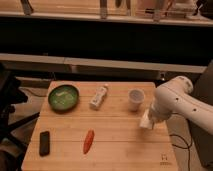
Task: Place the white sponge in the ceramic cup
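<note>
Wooden table, 1 arm reaching in from the right side. The gripper hangs well above the right part of the tabletop, just in front of and slightly right of the ceramic cup. A pale blocky shape sits at the tip of the arm; I take this for the white sponge, carried at the gripper and lifted well clear of the wood. Whether the fingers are clamped on it or apart I cannot tell from where I stand.

Cup stands upright, mouth up, near the back right of the table. It looks empty as far as I can see, so the task is not yet done.

Other items, all well apart from the arm: green bowl at back left with something pale in it; white bottle-like tube lying between bowl and cup; orange carrot in the front middle; 1 dark flat object at front left.

Judgement: the sponge is held close beside the cup because the drop point is the cup mouth. The opening is small next to the sponge, so it likely needs to go in end-first and well centred, or it will catch on the rim or tip the cup
</note>
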Robot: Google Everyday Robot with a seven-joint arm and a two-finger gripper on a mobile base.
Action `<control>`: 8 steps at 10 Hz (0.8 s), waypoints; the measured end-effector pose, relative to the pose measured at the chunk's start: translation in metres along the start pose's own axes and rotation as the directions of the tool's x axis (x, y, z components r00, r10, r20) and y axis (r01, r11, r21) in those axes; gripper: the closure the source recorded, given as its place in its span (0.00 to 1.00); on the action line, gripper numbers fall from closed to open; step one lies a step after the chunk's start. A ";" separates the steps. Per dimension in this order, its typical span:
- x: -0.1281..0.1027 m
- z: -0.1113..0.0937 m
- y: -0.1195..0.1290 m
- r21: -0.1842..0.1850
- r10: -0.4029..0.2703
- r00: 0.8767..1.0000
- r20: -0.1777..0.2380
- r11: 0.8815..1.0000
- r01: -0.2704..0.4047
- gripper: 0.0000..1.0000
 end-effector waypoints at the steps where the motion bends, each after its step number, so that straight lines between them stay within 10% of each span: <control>1: 0.003 -0.001 -0.006 0.006 -0.007 1.000 -0.002 1.000 0.007 0.99; 8: 0.023 -0.005 -0.020 0.031 -0.008 1.000 -0.016 0.999 0.009 0.99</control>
